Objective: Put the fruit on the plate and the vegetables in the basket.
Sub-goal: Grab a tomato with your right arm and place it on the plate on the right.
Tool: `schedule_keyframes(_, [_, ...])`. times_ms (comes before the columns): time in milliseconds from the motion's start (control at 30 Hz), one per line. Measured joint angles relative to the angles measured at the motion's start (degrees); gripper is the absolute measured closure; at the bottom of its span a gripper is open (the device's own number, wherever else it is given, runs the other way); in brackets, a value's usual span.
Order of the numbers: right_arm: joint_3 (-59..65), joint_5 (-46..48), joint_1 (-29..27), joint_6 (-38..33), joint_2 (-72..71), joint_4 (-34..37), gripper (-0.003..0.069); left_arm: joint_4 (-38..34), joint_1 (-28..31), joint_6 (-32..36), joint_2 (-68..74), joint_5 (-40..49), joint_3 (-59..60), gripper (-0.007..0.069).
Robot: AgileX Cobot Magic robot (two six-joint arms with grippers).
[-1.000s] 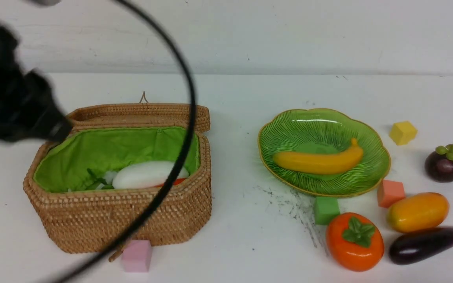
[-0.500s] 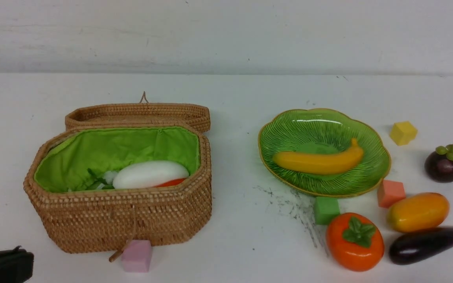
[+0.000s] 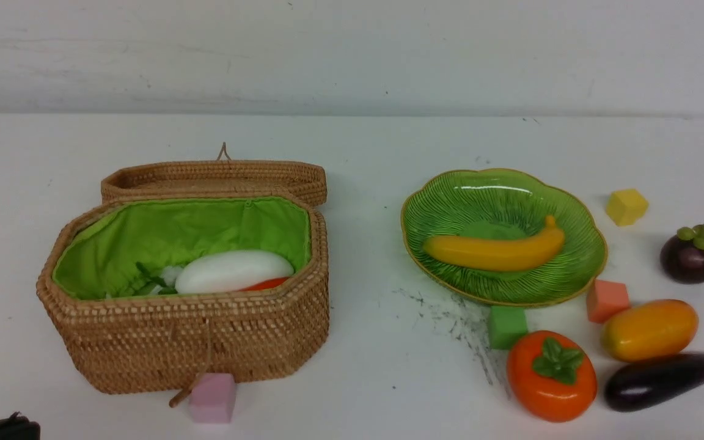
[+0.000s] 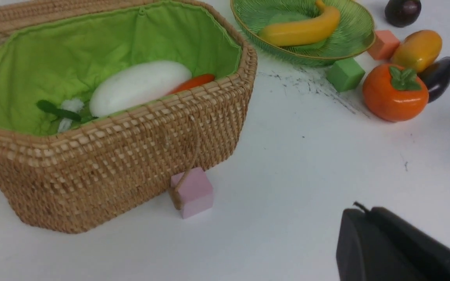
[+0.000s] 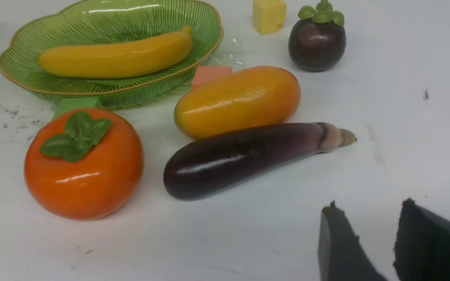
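Note:
The wicker basket point(image 3: 205, 342) stands open on the left, with a white radish point(image 3: 233, 271) and a red-orange carrot piece point(image 3: 266, 283) inside. A yellow banana point(image 3: 495, 250) lies on the green plate point(image 3: 486, 195) on the right. On the table near the plate sit the persimmon point(image 3: 550, 376), mango point(image 3: 648, 330), eggplant point(image 3: 663, 379) and mangosteen point(image 3: 690, 255). My left gripper point(image 4: 359, 210) is shut and empty, high at the near left, in front of the basket. My right gripper point(image 5: 369, 207) is open and empty, a short way on the near side of the eggplant point(image 5: 244, 156).
The basket's lid point(image 3: 214, 177) lies folded back behind it. Foam cubes sit about: pink point(image 3: 212, 398) at the basket's front, green point(image 3: 506, 326) and salmon point(image 3: 607, 299) by the plate's near rim, yellow point(image 3: 626, 206) beyond it. Dark scuffs mark the table between basket and plate.
My left arm, which hung over the basket's left side with its cable across the view, has dropped back to the near left corner, and its gripper has shut. The objects have not moved.

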Motion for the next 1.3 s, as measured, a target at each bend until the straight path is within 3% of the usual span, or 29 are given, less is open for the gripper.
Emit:
schedule_keyframes(233, [0.00, 0.00, 0.00, 0.00, 0.00, 0.00, 0.0417, 5.30, 0.05, -0.77, 0.00, -7.70, 0.40, 0.0638])
schedule_keyframes(333, [0.00, 0.00, 0.00, 0.00, 0.00, 0.00, 0.0417, 10.10, 1.71, -4.96, -0.52, -16.24, 2.54, 0.0638])
schedule_keyframes(400, [0.00, 0.00, 0.00, 0.00, 0.00, 0.00, 0.0417, 14.86, 5.38, -11.06, -2.33, -23.91, 6.55, 0.0638])
schedule_keyframes(500, [0.00, 0.00, 0.00, 0.00, 0.00, 0.00, 0.0417, 18.55, 11.98, -17.65, -4.91, -27.96, 11.31, 0.0638])
schedule_keyframes(767, [0.00, 0.00, 0.00, 0.00, 0.00, 0.00, 0.0417, 22.54, 24.22, -22.79, -18.07, -26.33, 26.59, 0.0638])
schedule_keyframes(933, [0.00, 0.00, 0.00, 0.00, 0.00, 0.00, 0.0417, 22.68, 24.95, -22.91, -20.16, -23.12, 33.89, 0.0637])
schedule_keyframes(1300, [0.00, 0.00, 0.00, 0.00, 0.00, 0.00, 0.0417, 22.69, 25.00, -22.98, -20.16, -20.29, 34.26, 0.0633])
